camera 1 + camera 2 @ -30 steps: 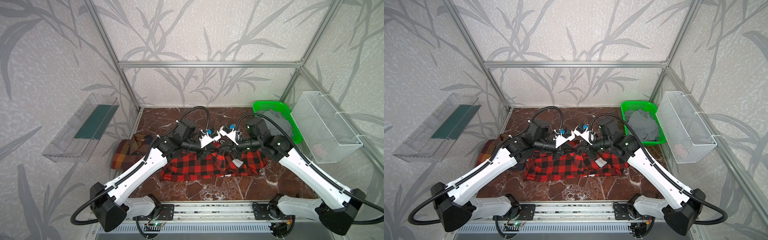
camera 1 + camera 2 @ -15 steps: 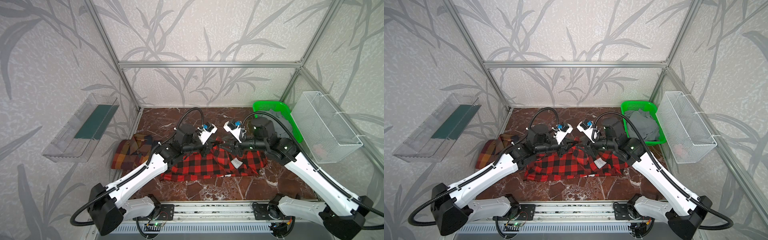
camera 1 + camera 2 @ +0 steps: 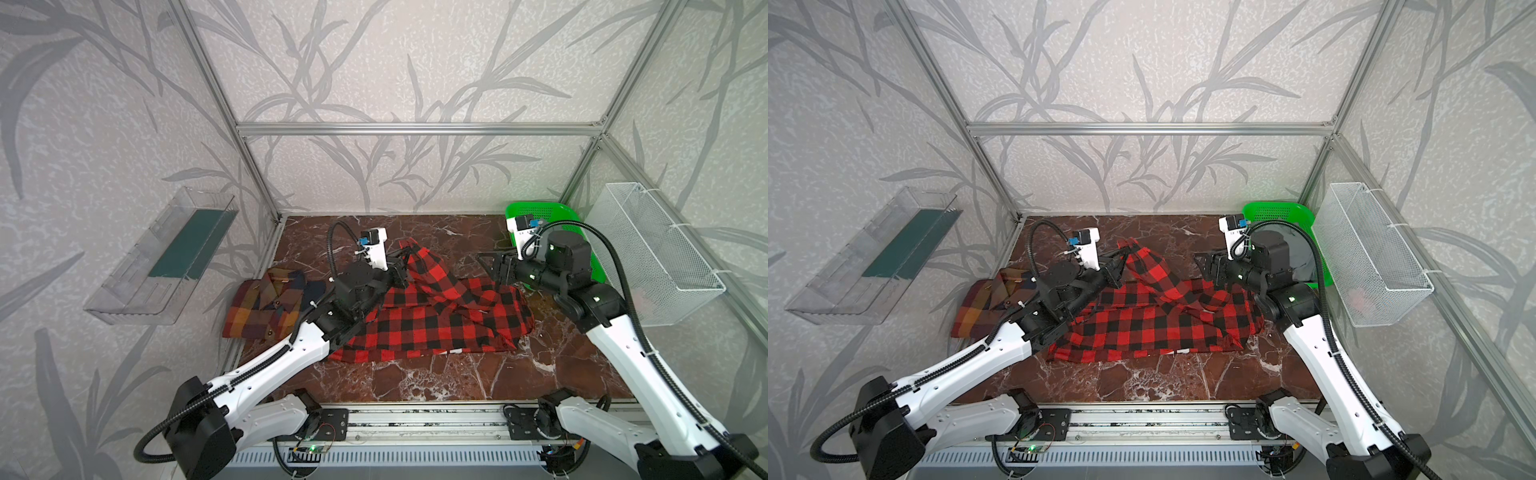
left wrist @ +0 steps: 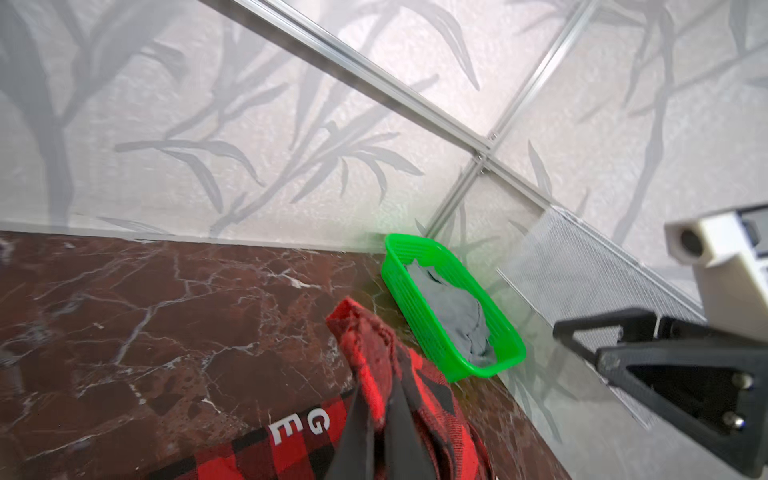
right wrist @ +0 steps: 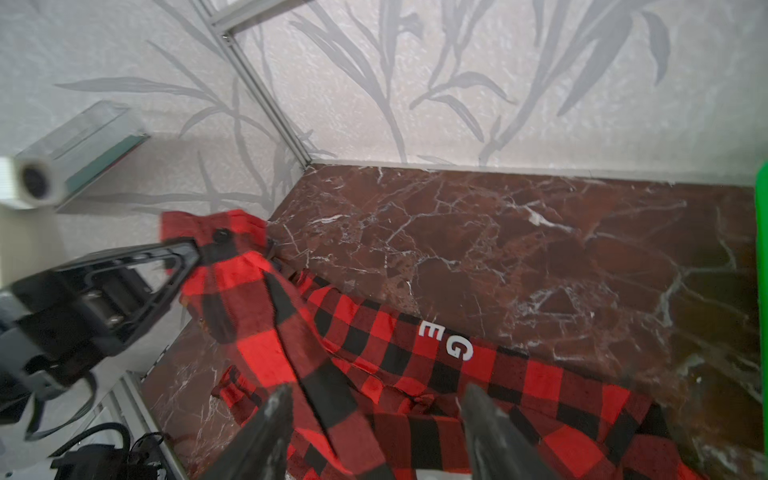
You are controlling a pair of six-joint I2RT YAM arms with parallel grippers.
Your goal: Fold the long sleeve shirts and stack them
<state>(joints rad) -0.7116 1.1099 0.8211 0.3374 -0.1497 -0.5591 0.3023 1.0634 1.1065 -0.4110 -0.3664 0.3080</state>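
Sleeve cuff (image 5: 232,226) of the red-and-black buffalo check flannel shirt (image 3: 436,328) is clamped in the left pincer (image 3: 405,259), jaws fully closed on it, and is held raised above the dark red marble table (image 3: 436,386). From there the sleeve is seen slanting down and rightward onto the shirt body, which is spread long axis left to right across mid-table. The right pincer (image 3: 488,266) is parted and empty, in the air by the shirt's far right corner; the left arm is judged nearer for laying the sleeve over. The folded brown, orange and maroon plaid flannel shirt (image 3: 266,307) is lying at the table's left edge. Bare table is left in front; a green plastic basket (image 3: 540,208) is set in the far right corner
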